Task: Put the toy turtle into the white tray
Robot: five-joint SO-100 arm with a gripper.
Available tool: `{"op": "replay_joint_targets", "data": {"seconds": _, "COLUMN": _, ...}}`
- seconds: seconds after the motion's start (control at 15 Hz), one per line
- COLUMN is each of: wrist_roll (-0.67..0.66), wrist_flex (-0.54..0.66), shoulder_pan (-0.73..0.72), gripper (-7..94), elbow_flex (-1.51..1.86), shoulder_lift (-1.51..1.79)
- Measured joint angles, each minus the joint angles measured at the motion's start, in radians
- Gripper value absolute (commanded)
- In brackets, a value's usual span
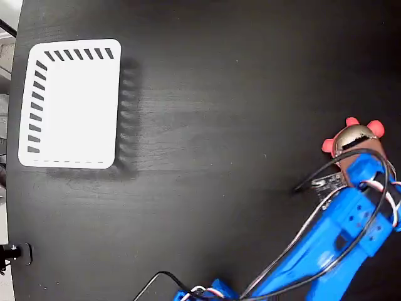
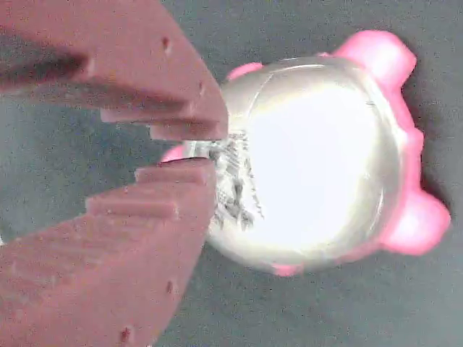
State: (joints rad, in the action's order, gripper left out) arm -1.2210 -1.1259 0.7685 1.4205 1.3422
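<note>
The toy turtle [image 1: 354, 133] sits on the black table at the far right of the fixed view, with a shiny domed shell and red-pink legs. In the wrist view the toy turtle [image 2: 318, 159] fills the right half, its shell glaring white with dark marks. My gripper [image 2: 199, 150] has reddish-brown fingers [image 2: 145, 79] that meet at the shell's left edge, nearly closed on a small pink part of the turtle. From above, the gripper [image 1: 352, 149] on the blue arm covers the turtle's lower side. The white tray [image 1: 39, 147] lies far off at the upper left, with nothing in it.
The blue arm [image 1: 326, 244] and its black cables [image 1: 313, 175] run from the bottom edge up to the right. The table's left edge is close beside the tray. A small dark fitting [image 1: 15, 253] sits at the lower left.
</note>
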Motion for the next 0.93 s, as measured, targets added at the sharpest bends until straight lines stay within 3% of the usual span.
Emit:
{"op": "replay_joint_targets", "data": {"seconds": 0.47, "wrist_roll": -0.037, "wrist_flex": 0.011, "shoulder_pan": 0.049, "gripper": 0, "elbow_flex": -0.175, "shoulder_lift": -0.192}}
{"op": "replay_joint_targets", "data": {"seconds": 0.73, "wrist_roll": -0.086, "wrist_flex": -0.006, "shoulder_pan": 0.069, "gripper": 41, "elbow_flex": -0.202, "shoulder_lift": -0.222}}
{"op": "replay_joint_targets", "data": {"seconds": 0.93, "wrist_roll": -0.115, "wrist_flex": -0.023, "shoulder_pan": 0.060, "gripper": 53, "elbow_flex": -0.202, "shoulder_lift": -0.235}}
